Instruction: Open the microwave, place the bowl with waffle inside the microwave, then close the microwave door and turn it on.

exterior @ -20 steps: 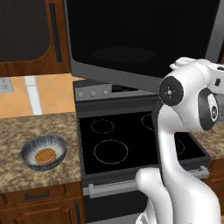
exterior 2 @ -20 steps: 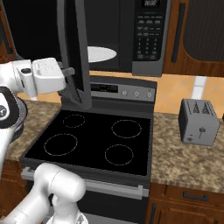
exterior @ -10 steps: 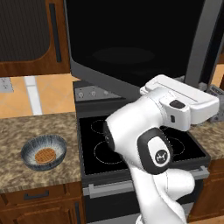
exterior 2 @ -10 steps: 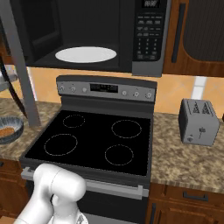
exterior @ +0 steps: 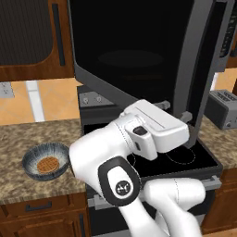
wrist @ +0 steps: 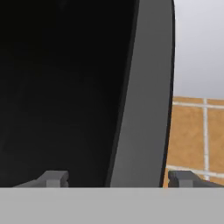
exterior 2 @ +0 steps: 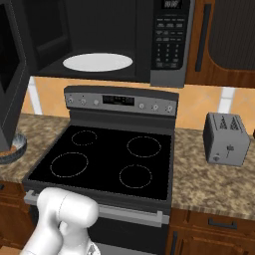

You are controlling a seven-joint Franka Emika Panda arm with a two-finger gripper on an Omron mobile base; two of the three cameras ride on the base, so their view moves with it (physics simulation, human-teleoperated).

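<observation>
- Jaws standing wide apart in the hand view, one dark fingertip low at the left and the other low at the right — nothing clamped between them.
- Between the two fingertips, seen further back, the grey edge of the microwave door; cannot tell if either tip touches it.
- Microwave door swung fully open in the left base view, its wide dark window facing the camera, with the vertical grey frame at its right side.
- White hand of the arm reaching toward the lower right corner of the door, just beside it.
- Microwave open in the right base view, white round turntable bare inside, keypad on the right side.
- Bowl resting on the speckled counter left of the stove — upright, well apart from the hand.
- Waffle lying flat inside the bowl, golden-brown with a grid pattern.
- Edge of the bowl also visible at the left border of the right base view, partly hidden behind the open door.
- Black stove with four burner rings under the microwave.
- Grey toaster on the counter to the right of the stove.
</observation>
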